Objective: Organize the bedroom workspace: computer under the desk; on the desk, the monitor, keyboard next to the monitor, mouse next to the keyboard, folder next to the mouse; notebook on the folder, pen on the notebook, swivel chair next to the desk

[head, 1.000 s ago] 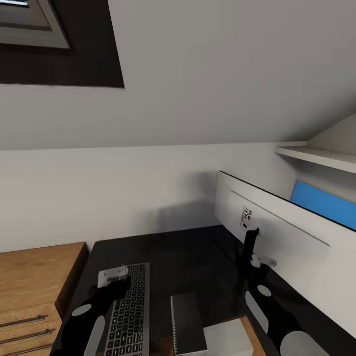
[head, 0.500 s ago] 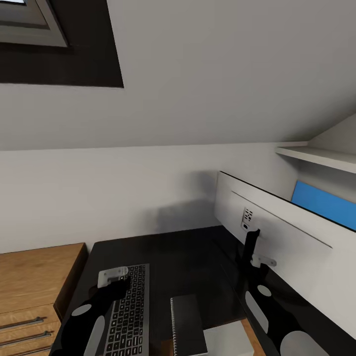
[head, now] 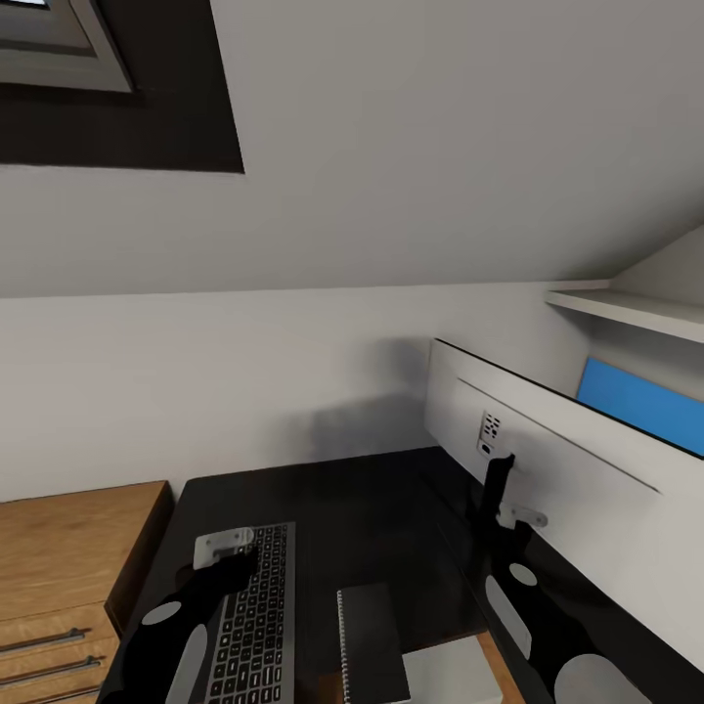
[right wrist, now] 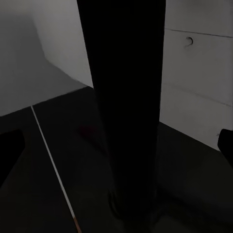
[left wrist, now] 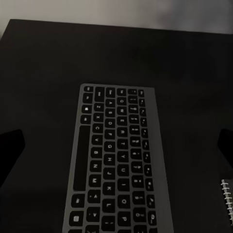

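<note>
**Spotter:** Your left tool [head: 227, 548] hovers over the far end of the slim keyboard with black keys in a silver-grey frame [head: 252, 626]. In the left wrist view its two fingertips [left wrist: 10, 148] stand spread wide on either side of the keys, gripping nothing. Your right tool [head: 516, 516] is up against the black stem [right wrist: 127, 107] of the large flat monitor with the pale grey back [head: 567, 479]. The right wrist view puts a fingertip on each side of the stem, apart, so I read it as open around the stem, not clamped.

**Operator:** How much is done?

**Spotter:** The monitor and the keyboard are both on the black tabletop [head: 372, 499], with the thin dark grey spiral-bound notebook [head: 370, 640] just beside the keyboard. I judge that those two placements look settled, or nearly. The notebook stack is not yet built.

**Operator:** And what can't you make out?

**Spotter:** The monitor's base is lost in the dark under the stem. The keyboard and notebook are cut off at the picture's lower edge. I can't tell whether the blue panel [head: 640, 406] behind the monitor is the desk's back. A light wood chest with steel handles [head: 59, 587] stands just beside the tabletop.
</note>
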### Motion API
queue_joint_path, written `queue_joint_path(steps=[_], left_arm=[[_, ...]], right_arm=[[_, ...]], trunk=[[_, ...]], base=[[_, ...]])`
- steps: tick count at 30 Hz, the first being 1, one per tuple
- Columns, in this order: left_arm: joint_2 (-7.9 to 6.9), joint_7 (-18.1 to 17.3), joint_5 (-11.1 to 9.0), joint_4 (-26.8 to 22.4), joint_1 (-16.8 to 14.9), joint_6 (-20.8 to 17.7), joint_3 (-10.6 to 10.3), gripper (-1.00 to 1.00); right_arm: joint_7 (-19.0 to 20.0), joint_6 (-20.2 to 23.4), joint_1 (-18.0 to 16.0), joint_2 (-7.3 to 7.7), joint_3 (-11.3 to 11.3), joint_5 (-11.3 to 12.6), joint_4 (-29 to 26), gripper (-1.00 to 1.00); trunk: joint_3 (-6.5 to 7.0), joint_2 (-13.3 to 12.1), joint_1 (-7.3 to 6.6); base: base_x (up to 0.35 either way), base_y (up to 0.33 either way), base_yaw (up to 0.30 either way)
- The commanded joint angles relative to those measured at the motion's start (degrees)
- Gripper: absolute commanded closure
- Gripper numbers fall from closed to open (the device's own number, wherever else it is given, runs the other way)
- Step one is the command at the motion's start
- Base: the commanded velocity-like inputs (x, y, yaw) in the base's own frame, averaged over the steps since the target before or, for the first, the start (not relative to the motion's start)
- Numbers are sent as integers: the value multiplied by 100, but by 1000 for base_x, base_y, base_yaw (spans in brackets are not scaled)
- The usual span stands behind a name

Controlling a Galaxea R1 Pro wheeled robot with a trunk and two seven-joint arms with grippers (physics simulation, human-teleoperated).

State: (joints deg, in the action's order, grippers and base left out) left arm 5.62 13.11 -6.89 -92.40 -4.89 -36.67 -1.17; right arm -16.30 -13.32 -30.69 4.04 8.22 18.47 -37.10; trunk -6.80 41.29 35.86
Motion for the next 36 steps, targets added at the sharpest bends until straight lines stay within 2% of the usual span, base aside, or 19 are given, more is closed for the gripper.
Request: queue_joint_path(steps=[1,36], left_arm=[[0,51,-60,-7,-6,-20,-5,-100],[0,51,-59,-7,-6,-25,-6,-100]], right_arm=[[-40,-30,-6,9,48,60,1,-100],[-32,-26,-6,11,52,54,36,-100]], trunk=[[-10,8,2],[-10,8,2]], base=[[104,0,0],[21,0,0]])
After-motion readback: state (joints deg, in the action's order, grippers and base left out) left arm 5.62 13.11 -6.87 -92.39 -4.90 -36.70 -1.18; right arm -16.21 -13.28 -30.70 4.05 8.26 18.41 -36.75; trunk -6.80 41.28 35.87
